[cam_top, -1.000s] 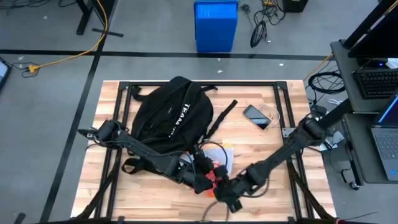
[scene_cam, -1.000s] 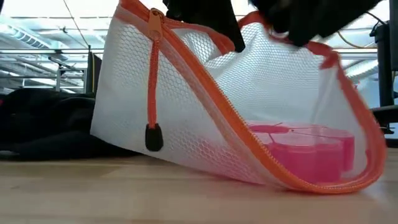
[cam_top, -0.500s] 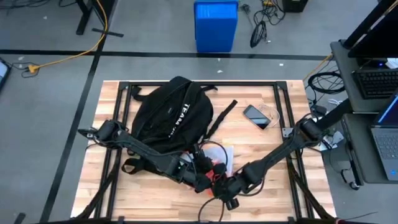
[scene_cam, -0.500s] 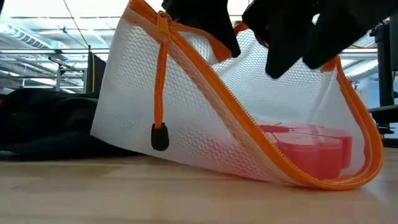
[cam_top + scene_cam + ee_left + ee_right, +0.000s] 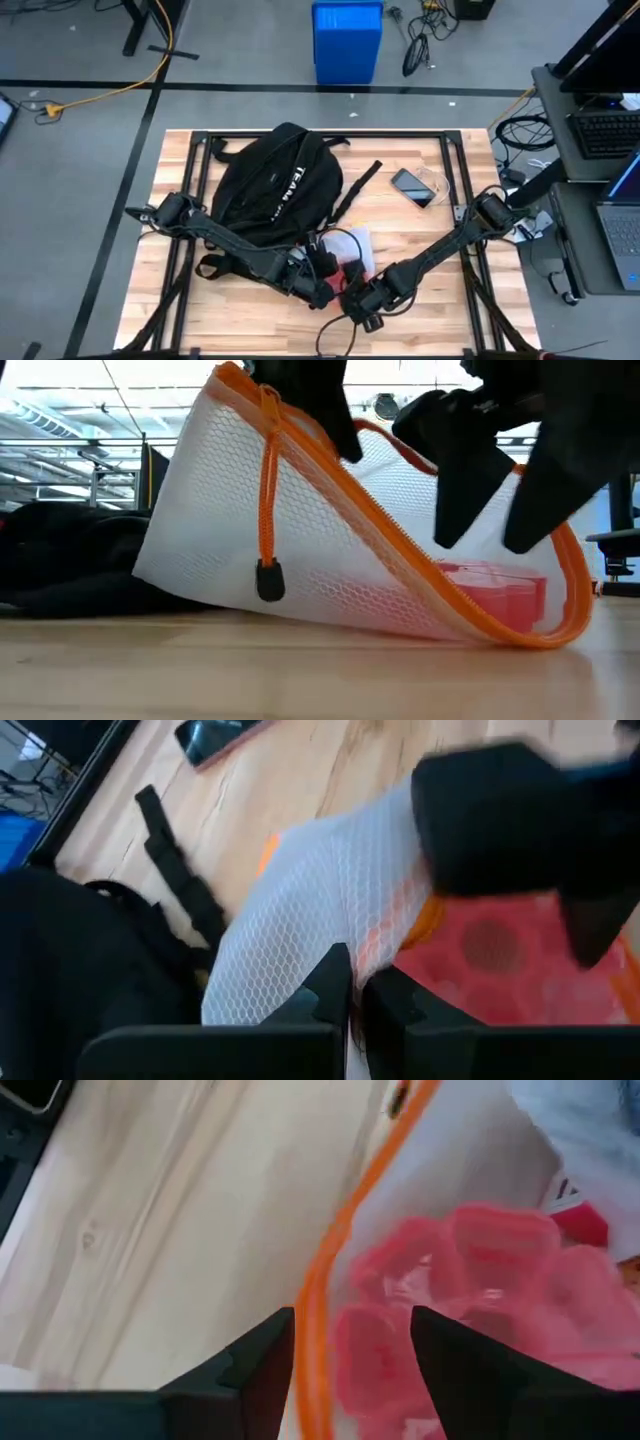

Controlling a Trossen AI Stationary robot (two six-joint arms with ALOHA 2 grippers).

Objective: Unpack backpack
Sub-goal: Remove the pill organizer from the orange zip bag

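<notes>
Both claws just beside backpack (image 5: 272, 185)

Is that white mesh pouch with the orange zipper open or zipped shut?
Open. The mesh pouch gapes along its orange zipper, the left gripper pinches its edge, and the right gripper hovers open at the mouth above a pink container inside.

- High view: straight down from above on the whole desk (image 5: 420, 230) and the floor around it.
- Low view: at desk height, level, very near the mesh pouch (image 5: 330, 550).
- Both wrist views: close on that same pouch, which all four views share, looking down on it from either side.
</notes>
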